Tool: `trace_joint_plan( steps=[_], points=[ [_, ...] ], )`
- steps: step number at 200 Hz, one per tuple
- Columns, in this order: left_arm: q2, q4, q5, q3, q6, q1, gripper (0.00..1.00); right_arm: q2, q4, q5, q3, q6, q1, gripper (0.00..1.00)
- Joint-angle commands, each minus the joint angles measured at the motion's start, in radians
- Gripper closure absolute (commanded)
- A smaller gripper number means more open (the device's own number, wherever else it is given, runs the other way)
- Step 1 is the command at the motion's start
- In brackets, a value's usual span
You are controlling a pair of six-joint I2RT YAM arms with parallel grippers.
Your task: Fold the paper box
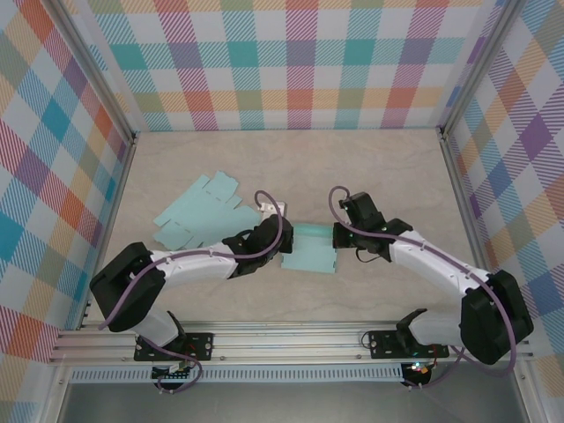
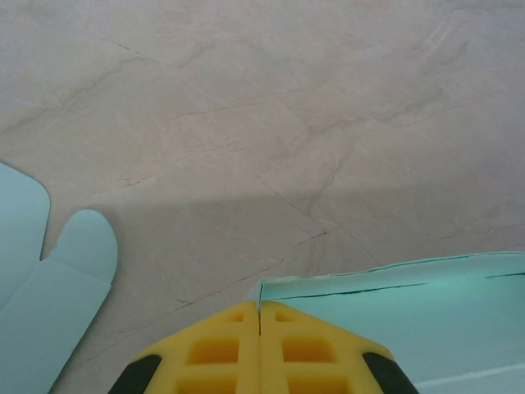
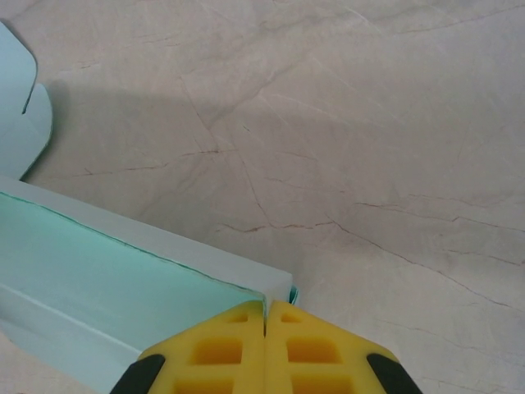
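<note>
The paper box (image 1: 308, 249) is a light teal card piece, partly folded, lying at the table's middle between both arms. My left gripper (image 1: 284, 238) holds its left end. In the left wrist view the yellow fingers (image 2: 221, 349) are pressed together, and the left gripper (image 2: 260, 305) is shut on the thin upright corner of the paper box (image 2: 410, 316). My right gripper (image 1: 333, 233) holds the opposite end. In the right wrist view the right gripper (image 3: 266, 305) is shut on the corner wall of the paper box (image 3: 123, 283).
Flat teal box blanks (image 1: 198, 211) lie spread on the table left of the left gripper; their rounded flaps (image 2: 49, 287) show in the left wrist view and one edge (image 3: 20, 98) in the right wrist view. Checked walls enclose the table on three sides.
</note>
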Motion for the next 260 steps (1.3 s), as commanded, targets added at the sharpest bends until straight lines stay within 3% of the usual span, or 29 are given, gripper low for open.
trace_joint_plan(
  steps=[1,76,135,184,260],
  points=[
    [0.009,0.072,0.013,-0.053,0.009,-0.036,1.0,-0.057,0.134,-0.016,-0.055,-0.018,0.029,1.0],
    [0.075,0.321,-0.018,-0.023,0.144,-0.044,1.0,-0.157,0.313,0.089,-0.12,-0.029,0.03,1.0],
    [0.237,0.622,-0.065,0.037,0.33,-0.045,1.0,-0.139,0.591,0.202,-0.209,-0.139,0.029,1.0],
    [0.312,0.755,-0.071,0.081,0.467,-0.037,1.0,-0.098,0.812,0.251,-0.26,-0.254,0.03,1.0],
    [0.372,0.845,-0.059,0.013,0.466,-0.033,1.0,-0.04,1.108,0.251,-0.441,-0.278,0.029,1.0]
  ],
)
